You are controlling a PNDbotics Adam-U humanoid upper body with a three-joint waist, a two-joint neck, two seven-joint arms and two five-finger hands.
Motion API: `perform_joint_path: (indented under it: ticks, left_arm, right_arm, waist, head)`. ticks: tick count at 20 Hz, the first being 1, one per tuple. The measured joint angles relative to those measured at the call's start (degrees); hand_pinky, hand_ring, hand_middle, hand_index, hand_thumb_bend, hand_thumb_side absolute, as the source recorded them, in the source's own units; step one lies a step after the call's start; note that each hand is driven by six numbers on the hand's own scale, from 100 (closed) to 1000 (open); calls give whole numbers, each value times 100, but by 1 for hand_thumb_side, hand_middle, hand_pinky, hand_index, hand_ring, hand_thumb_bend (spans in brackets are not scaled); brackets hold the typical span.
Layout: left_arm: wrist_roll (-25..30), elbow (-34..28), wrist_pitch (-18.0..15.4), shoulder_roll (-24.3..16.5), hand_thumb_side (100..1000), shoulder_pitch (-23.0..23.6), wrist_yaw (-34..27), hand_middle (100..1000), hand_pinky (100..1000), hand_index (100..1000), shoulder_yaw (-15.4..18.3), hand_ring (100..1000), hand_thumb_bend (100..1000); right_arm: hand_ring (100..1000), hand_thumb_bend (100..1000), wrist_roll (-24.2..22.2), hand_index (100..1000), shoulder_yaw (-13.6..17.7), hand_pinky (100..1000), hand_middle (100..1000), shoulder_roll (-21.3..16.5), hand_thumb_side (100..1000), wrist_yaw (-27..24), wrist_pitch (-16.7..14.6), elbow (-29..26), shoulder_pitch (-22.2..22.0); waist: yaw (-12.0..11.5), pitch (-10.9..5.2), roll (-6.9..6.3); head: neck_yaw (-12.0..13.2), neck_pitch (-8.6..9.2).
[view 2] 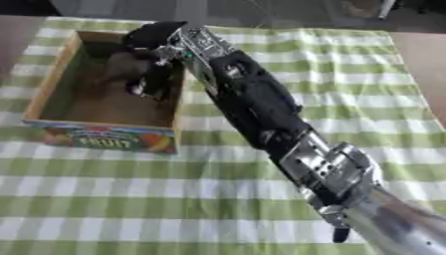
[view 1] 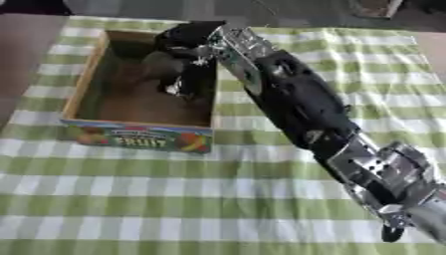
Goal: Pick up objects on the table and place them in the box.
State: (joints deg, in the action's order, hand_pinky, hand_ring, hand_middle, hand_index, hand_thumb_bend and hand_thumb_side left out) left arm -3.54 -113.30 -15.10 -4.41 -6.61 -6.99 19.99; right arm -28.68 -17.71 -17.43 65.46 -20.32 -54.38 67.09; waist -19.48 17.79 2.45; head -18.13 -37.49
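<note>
While my right arm stretches diagonally across it, the tabletop (view 1: 131, 189) shows as a flat spread of soft cloth checked in green and white. Next largest is the arm itself, glossy black shell over silver metal joints. The box (view 1: 84, 82) is a shallow rectangular tray with pale wooden walls, a dull brown floor and a printed fruit label on its near wall. My right hand (view 1: 187, 60) hangs over the box's inside, fingers curled downward; I cannot tell whether they pinch anything, since only dark shapes show beneath them.
</note>
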Motion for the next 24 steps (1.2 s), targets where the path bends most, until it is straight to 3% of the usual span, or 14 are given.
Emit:
perform_joint_path:
  ticks: [6, 8, 9, 10, 12, 14, 16, 17, 18, 20, 21, 22, 23, 24]
  left_arm:
    - [9, 0, 10, 17, 773, 0, 0, 667, 328, 472, 0, 364, 100]
    - [13, 0, 14, 38, 773, 0, 0, 667, 329, 472, 0, 364, 100]
    - [17, 0, 18, 42, 773, 0, 0, 667, 329, 472, 0, 364, 100]
    - [21, 0, 22, 42, 773, 0, 0, 667, 329, 473, 0, 364, 100]
    - [23, 0, 24, 42, 772, 0, 0, 667, 329, 472, 0, 364, 100]
    - [24, 0, 24, 42, 771, 0, 0, 666, 329, 472, 0, 364, 100]
    - [24, 0, 24, 42, 769, 0, 0, 666, 329, 472, 0, 364, 100]
    - [24, 0, 24, 42, 767, 0, 1, 666, 329, 473, 0, 364, 100]
    - [24, 0, 25, 42, 764, 0, 1, 666, 329, 473, 0, 364, 100]
    - [24, 0, 25, 42, 761, 0, 1, 666, 329, 473, 0, 364, 100]
    - [24, 0, 25, 42, 762, 0, 1, 666, 329, 473, 0, 364, 100]
    - [25, 0, 25, 42, 762, 0, 1, 666, 329, 474, 0, 364, 100]
    - [25, 0, 26, 43, 762, 0, 1, 666, 329, 474, 0, 364, 100]
    - [25, 0, 26, 43, 762, 0, 1, 666, 329, 474, 0, 364, 100]
  right_arm:
    - [1000, 781, 5, 1000, 19, 982, 993, 0, 728, 117, -40, 19, -1]
    - [1000, 848, 11, 1000, 37, 1000, 1000, 0, 823, 109, -51, 15, 1]
    - [1000, 870, 1, 1000, 38, 1000, 1000, 0, 941, 94, -62, 10, 3]
    - [1000, 859, -26, 1000, 40, 1000, 1000, 0, 990, 59, -80, 9, 5]
    - [1000, 811, -112, 1000, 65, 1000, 1000, 0, 1000, -77, -118, 9, 9]
    - [1000, 823, -230, 1000, 83, 1000, 1000, -1, 873, -263, -176, 10, 13]
    - [1000, 767, -406, 1000, 114, 1000, 1000, -1, 702, -486, -278, 12, 15]
    - [1000, 595, -501, 1000, 135, 1000, 1000, -1, 566, -601, -330, 12, 19]
    - [1000, 459, -593, 1000, 156, 1000, 1000, -1, 529, -708, -378, 12, 30]
    - [1000, 376, -737, 1000, 204, 1000, 1000, -4, 462, -877, -440, 0, 54]
    - [1000, 420, -786, 1000, 223, 1000, 1000, -8, 481, -958, -452, -13, 57]
    - [1000, 609, -823, 1000, 240, 1000, 1000, -15, 543, -1023, -452, -32, 66]
    - [1000, 758, -850, 1000, 253, 1000, 1000, -22, 766, -1080, -446, -54, 78]
    - [1000, 806, -860, 1000, 266, 1000, 1000, -29, 922, -1138, -425, -72, 87]
  waist:
    - [9, 0, 1]
    - [21, 0, 1]
    - [27, 0, 1]
    - [27, 0, 1]
    - [27, 0, 1]
    - [27, 0, 0]
    - [28, 0, -1]
    - [29, 0, -1]
    - [33, 0, -1]
    - [37, 0, -1]
    - [38, 0, -1]
    - [38, 0, -1]
    - [38, 0, -1]
    - [38, 0, -2]
  head:
    - [-17, 0]
    - [-15, 0]
    - [-15, 0]
    - [-15, 0]
    - [-15, 0]
    - [-14, 0]
    - [-13, 0]
    - [-11, 0]
    - [-9, 0]
    - [-1, 0]
    - [3, 0]
    - [7, 0]
    - [11, 0]
    - [17, 0]
